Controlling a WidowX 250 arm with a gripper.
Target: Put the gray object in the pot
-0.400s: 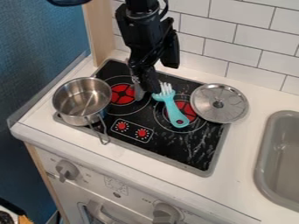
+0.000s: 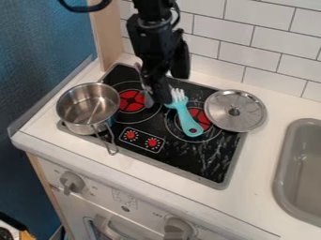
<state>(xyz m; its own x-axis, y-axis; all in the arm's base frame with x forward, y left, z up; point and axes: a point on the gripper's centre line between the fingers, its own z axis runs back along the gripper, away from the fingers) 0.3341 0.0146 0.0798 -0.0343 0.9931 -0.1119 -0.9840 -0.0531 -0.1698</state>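
The black stovetop (image 2: 194,157) lies beneath my hand (image 2: 156,99); I can't tell how far open the hand is, or whether it has hold of anything. The metal pot (image 2: 78,127) sits at the left, the lid (image 2: 222,117) at the right, the turquoise fork (image 2: 187,121) between lid and hand. Close by my hand, near the back left burner, is the gray object (image 2: 148,99): probably light, perhaps slippery, best taken round its middle. I read no brand or label anywhere.

a black, blocky arm (image 2: 152,35) with a curved black cable (image 2: 87,9).
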